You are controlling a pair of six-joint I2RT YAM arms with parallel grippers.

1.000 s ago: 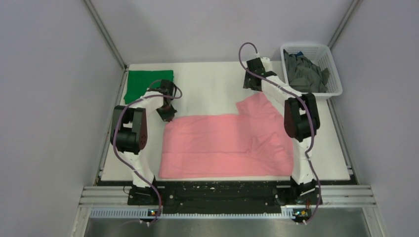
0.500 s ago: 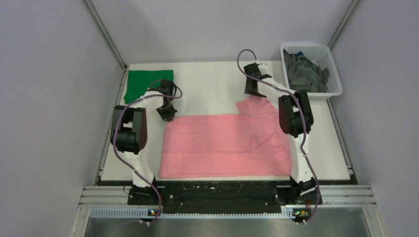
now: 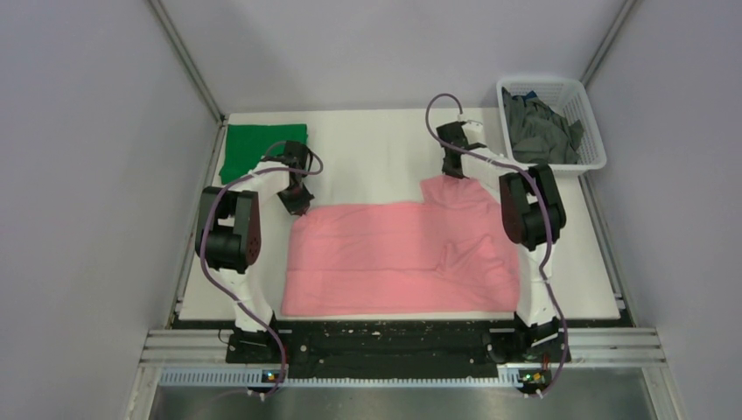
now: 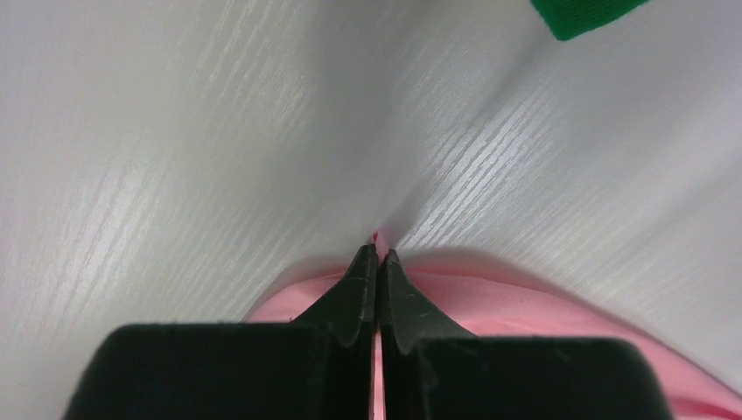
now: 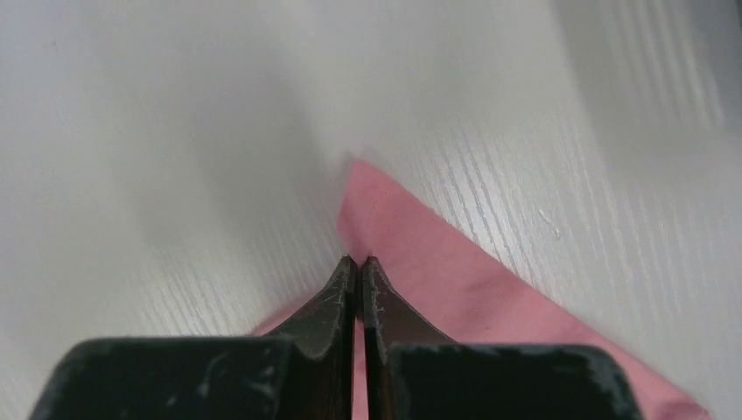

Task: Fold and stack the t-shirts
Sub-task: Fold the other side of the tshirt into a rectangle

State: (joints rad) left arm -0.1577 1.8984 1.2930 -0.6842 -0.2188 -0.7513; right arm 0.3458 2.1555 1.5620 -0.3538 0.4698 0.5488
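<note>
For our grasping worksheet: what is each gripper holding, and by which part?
Both hold the pink t-shirt: left gripper its far left corner, right gripper a corner on its far edge.

— Where is your left arm (image 3: 229,229)?
— Folded at the elbow, reaching to the far left corner of the pink shirt (image 3: 394,254). My left gripper (image 3: 297,203) points down there, fingers (image 4: 354,289) pinched together on the cloth edge.
— And the right arm (image 3: 528,210)?
— Stretched farther out, wrist bent down over the shirt's far right corner. My right gripper (image 3: 453,171) is clamped on that corner too, with pink showing between its fingers (image 5: 328,306).
</note>
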